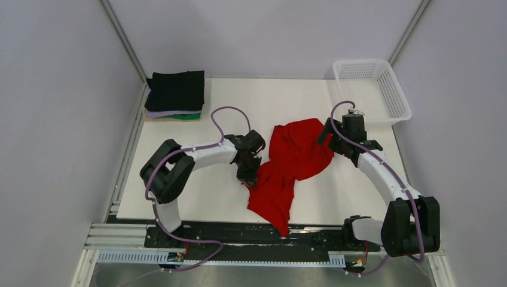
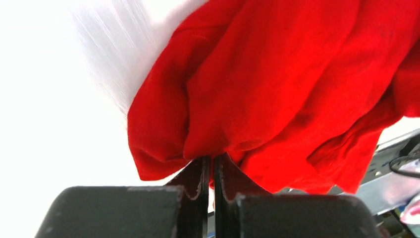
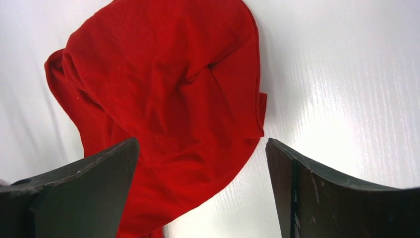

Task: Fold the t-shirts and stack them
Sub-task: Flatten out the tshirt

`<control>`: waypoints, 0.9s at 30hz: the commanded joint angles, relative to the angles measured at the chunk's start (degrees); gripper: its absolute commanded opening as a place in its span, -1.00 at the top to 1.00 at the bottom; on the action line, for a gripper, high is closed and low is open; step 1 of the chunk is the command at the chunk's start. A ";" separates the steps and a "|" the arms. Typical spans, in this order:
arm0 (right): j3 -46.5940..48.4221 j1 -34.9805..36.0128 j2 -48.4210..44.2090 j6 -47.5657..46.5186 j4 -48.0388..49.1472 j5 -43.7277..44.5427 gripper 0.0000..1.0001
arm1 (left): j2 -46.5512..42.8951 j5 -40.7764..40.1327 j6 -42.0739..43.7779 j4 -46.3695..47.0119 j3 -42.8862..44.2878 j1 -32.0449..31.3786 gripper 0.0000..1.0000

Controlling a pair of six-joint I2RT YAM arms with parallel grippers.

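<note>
At the ten o'clock corner of the table (image 1: 197,197) sits the folded stack (image 1: 175,95): a black tee on top, with a pale one and a green one under it, edges roughly square. Toward the middle, the left gripper (image 1: 248,175) is pinched tight on a bunched fold at the nine o'clock edge of the red t-shirt (image 1: 296,155). Its wrist view shows the jaws closed to a sliver with cloth gathered between them, though I cannot tell whether they have one layer or several. The shirt lies crumpled about the table's centre, with a long twisted tail running toward six o'clock and reaching the near edge. At its three o'clock side the right gripper (image 1: 326,134) hovers with jaws spread wide, holding nothing, the shirt's rounded edge below it. The white basket (image 1: 373,89) stands at two o'clock, apart from the cloth.

The shirt looks light and limp. It will likely sag and drag, and will not keep its shape if lifted from one point. A sound hold, I judge, is at a hem corner or shoulder seam, two points well apart, so it can be drawn flat before folding
</note>
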 commanded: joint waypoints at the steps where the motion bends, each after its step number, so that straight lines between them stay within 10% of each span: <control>1: -0.13 0.28 -0.07 -0.44 1.93 -0.02 -1.00 | 7.14 -12.87 2.67 -1.80 6.52 5.30 1.00; 7: -0.35 0.27 1.37 -0.32 2.45 -0.30 -1.00 | 13.58 -22.97 9.81 -5.97 20.77 18.04 0.75; 11: 0.00 0.27 2.17 0.36 2.48 -0.36 -1.00 | 19.16 -21.91 15.49 -9.35 35.48 23.15 0.18; 15: 0.15 0.26 2.11 0.88 2.52 -0.67 -1.00 | 17.34 -22.65 16.86 -12.89 44.12 24.21 -0.88; 27: -0.50 0.25 2.92 1.39 2.56 1.18 -1.00 | -16.14 -18.33 7.44 -5.42 1.69 24.17 -1.00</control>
